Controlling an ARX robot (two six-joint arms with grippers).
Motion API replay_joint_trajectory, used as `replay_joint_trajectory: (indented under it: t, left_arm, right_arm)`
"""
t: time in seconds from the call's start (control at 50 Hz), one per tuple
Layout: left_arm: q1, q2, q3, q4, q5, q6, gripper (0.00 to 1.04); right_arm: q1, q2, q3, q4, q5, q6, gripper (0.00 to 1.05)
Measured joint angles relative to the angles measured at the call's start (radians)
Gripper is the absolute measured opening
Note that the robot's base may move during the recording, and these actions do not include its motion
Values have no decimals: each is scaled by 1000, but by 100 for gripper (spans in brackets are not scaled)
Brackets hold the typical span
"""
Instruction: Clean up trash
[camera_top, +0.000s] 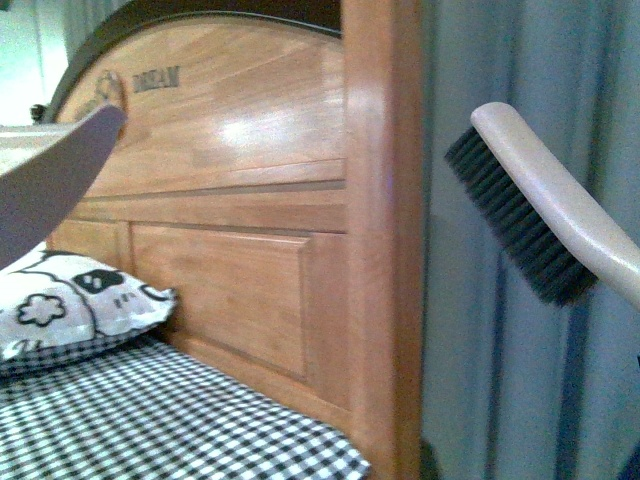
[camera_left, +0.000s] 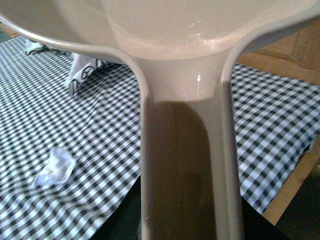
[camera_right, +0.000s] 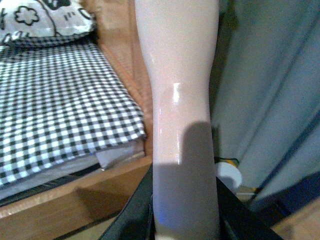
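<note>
Grips the handle of a beige dustpan (camera_left: 180, 150) in the left claw (camera_left: 187, 227), dark jaws pressed against both sides of the handle, so clenched on it. Carries the pan raised above the bed (camera_right: 50, 205), with the wide scoop filling the far end of the left wrist view. Clamps the pale handle of a brush (camera_right: 177, 100) in the right claw (camera_right: 185, 225), dark jaws flanking it on either side, likewise grasping. Holds the brush up in the air off the right side of the bed, black bristles (camera_top: 510, 230) facing down and to the left, in front of a grey-blue curtain (camera_top: 500, 380). Leaves the trash (camera_left: 54, 167), a small crumpled white wad, lying on the black-and-white checked sheet (camera_left: 100, 125), below the lifted dustpan and apart from it, touched by neither tool. Shows a white pillow (camera_top: 60, 300) with a black cartoon print further up the sheet, well apart from the wad, resting against the wooden headboard (camera_top: 230, 200), which bears the carved word DREAM.
</note>
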Motion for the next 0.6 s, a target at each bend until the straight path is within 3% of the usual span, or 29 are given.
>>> replay_joint_trajectory:
  t: [0.599]
  left_arm:
    - [1, -1, 0, 0, 1, -2, 23]
  right_arm:
    - [0, 2, 0, 0, 0, 0, 19]
